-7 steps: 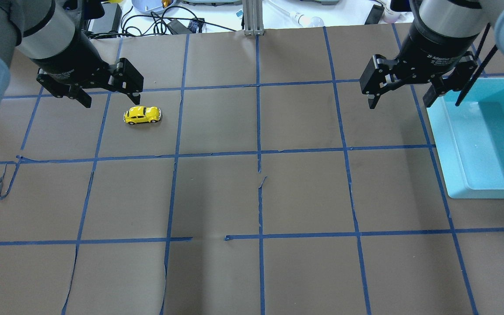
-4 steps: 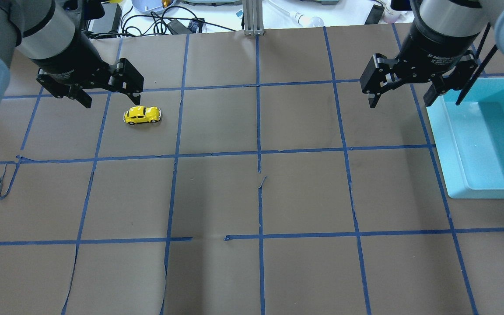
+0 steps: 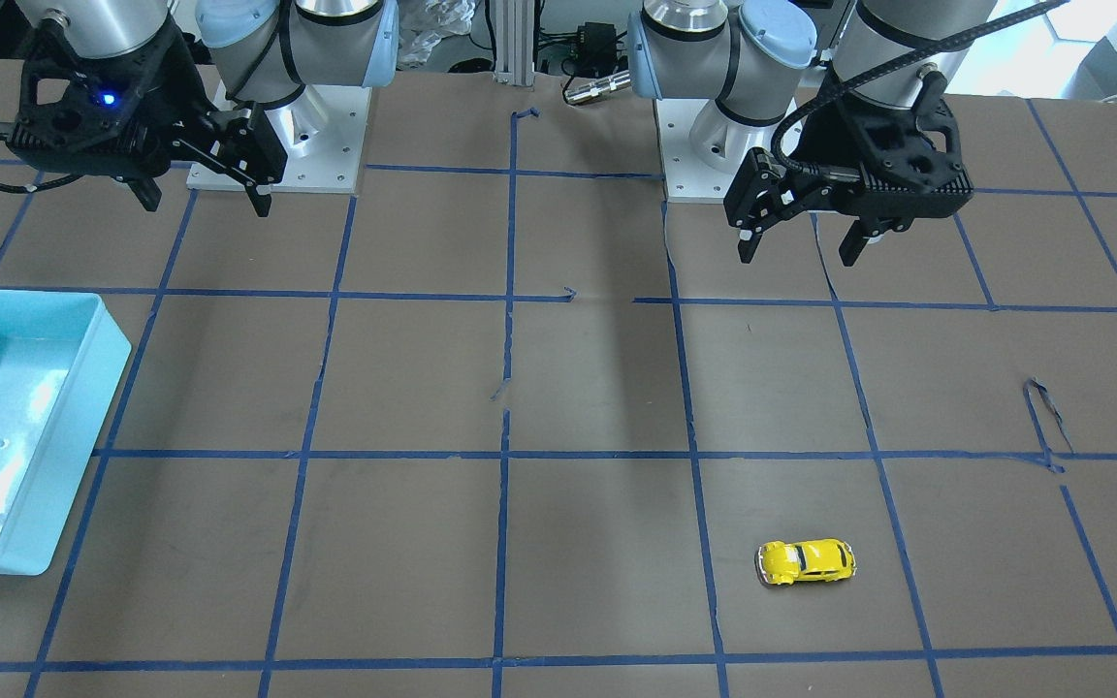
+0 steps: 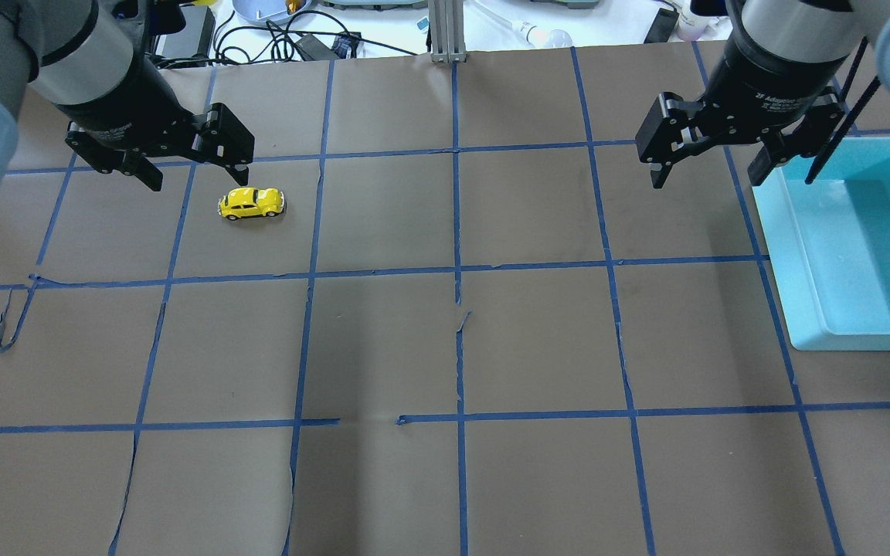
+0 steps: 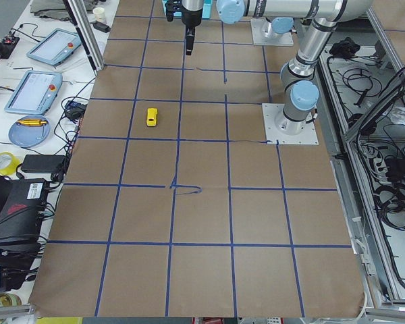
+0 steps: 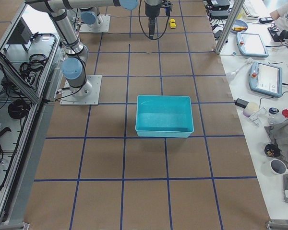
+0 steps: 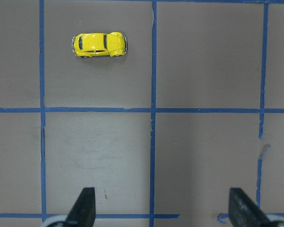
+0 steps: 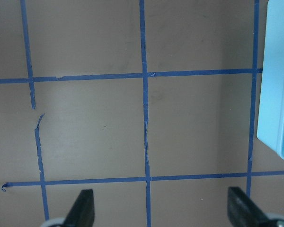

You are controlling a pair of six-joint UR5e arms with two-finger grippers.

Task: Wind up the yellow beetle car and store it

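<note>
The yellow beetle car (image 4: pixel 252 203) stands on its wheels on the brown paper, in the far left part of the table. It also shows in the front view (image 3: pixel 807 562) and in the left wrist view (image 7: pixel 100 44). My left gripper (image 4: pixel 198 179) hangs open and empty above the table, off the car's near-right side and apart from it. My right gripper (image 4: pixel 706 184) is open and empty, high over the table by the near-left corner of the light blue bin (image 4: pixel 796 293). Both wrist views show the fingers wide apart.
The light blue bin (image 3: pixel 64 427) stands at the table's right side and holds nothing that I can see. Blue tape lines grid the brown paper, with a few tears. Cables, tablets and a dish (image 5: pixel 28 129) lie beyond the far edge.
My right gripper has shifted very slightly. The car and the left gripper have not moved.
</note>
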